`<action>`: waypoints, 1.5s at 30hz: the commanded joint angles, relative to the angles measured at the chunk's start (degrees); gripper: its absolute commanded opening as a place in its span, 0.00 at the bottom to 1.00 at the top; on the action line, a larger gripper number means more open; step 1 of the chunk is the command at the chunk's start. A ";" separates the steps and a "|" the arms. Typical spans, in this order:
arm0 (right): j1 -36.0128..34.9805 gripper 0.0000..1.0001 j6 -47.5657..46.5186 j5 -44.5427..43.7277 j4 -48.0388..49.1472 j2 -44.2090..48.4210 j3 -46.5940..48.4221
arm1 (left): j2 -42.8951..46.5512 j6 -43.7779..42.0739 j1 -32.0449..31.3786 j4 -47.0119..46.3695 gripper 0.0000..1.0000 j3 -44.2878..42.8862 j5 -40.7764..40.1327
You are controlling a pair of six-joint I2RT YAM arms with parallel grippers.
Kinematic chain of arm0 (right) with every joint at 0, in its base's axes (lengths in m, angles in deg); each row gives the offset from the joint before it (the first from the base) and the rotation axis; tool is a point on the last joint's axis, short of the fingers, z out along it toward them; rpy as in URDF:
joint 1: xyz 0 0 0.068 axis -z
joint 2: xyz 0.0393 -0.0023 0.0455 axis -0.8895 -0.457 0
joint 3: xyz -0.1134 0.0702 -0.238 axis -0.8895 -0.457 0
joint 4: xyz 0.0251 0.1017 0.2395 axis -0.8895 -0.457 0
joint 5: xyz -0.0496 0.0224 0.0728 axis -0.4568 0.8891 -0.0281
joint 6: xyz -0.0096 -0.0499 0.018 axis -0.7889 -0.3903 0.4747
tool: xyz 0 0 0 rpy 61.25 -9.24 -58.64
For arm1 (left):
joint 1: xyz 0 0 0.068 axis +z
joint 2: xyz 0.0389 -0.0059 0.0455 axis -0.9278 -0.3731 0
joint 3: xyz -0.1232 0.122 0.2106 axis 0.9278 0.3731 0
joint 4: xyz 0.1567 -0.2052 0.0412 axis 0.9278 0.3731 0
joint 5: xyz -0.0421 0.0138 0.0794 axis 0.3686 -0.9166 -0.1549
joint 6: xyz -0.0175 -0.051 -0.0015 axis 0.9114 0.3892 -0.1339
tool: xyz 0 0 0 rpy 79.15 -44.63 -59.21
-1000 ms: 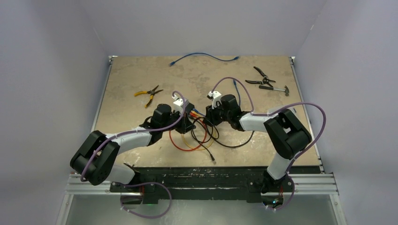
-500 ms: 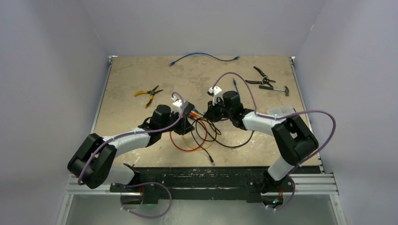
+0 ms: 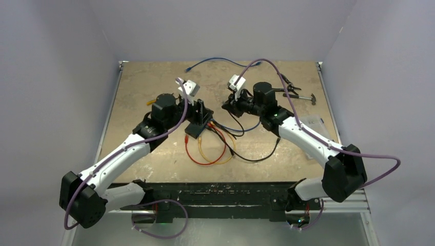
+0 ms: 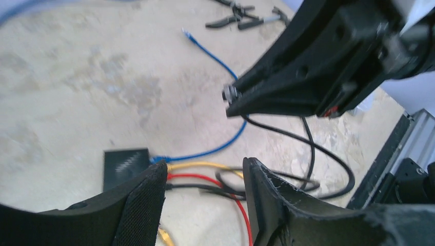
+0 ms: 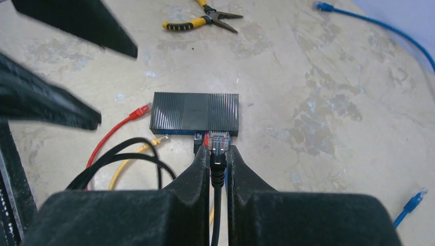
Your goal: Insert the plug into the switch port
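Observation:
The switch (image 5: 195,111), a flat ribbed black box, lies on the table with blue, red, yellow and black cables in its near edge. My right gripper (image 5: 219,154) is shut on the black cable just behind its clear plug (image 5: 219,139). The plug points at the switch's port edge but stays short of it. In the top view the right gripper (image 3: 229,105) hovers to the right of the switch (image 3: 197,128). My left gripper (image 4: 205,177) is open and holds nothing, above the switch (image 4: 125,166). The top view shows the left gripper (image 3: 201,109) over the switch's far end.
Red, yellow and black cable loops (image 3: 210,151) lie in front of the switch. Yellow-handled pliers (image 5: 202,20) lie at the left, black pliers and a hammer (image 3: 295,92) at the back right. A loose blue cable (image 3: 220,61) runs along the back edge.
The left gripper has opened and risen toward the back. The right gripper has closed on the plug and moved back and up with it.

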 commanded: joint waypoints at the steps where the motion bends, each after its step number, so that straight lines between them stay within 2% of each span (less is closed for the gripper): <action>1: -0.10 0.02 -4.80 5.90 -2.86 3.35 2.90 | 1.64 -4.76 0.26 5.69 0.55 -5.98 -2.05; 10: -0.16 0.02 -8.60 11.35 -2.82 4.95 3.60 | -0.14 -4.20 0.32 5.58 0.55 -10.27 4.03; 13: -0.18 0.03 -8.92 12.42 -3.23 5.30 3.40 | -2.01 1.52 0.32 2.77 0.55 -10.66 6.27; 18: -0.14 0.02 -8.99 16.11 -3.16 5.41 2.68 | -4.29 13.56 0.32 -7.84 0.54 -7.77 11.25; 21: -0.18 0.02 -8.80 20.20 -3.35 5.36 2.37 | -4.03 14.02 0.37 -9.29 0.53 -6.71 11.77; 23: -0.17 0.02 -8.96 23.55 -5.28 4.92 2.68 | -3.03 9.40 0.39 -8.28 0.52 -6.68 12.95; 29: -0.18 0.02 -12.17 24.80 -10.99 4.82 5.15 | 1.71 -12.74 0.84 -0.25 0.53 -7.00 17.72; 35: -0.14 0.02 -16.14 26.50 -17.89 5.27 8.88 | 4.82 -35.85 0.85 8.65 0.53 -7.34 29.91; 39: -0.18 0.02 -17.65 27.62 -20.36 5.56 10.17 | 5.93 -44.96 0.85 10.95 0.53 -6.87 32.31; 45: -0.12 0.01 -19.24 29.83 -22.99 5.16 11.55 | 4.38 -46.75 0.84 9.81 0.50 -7.88 33.13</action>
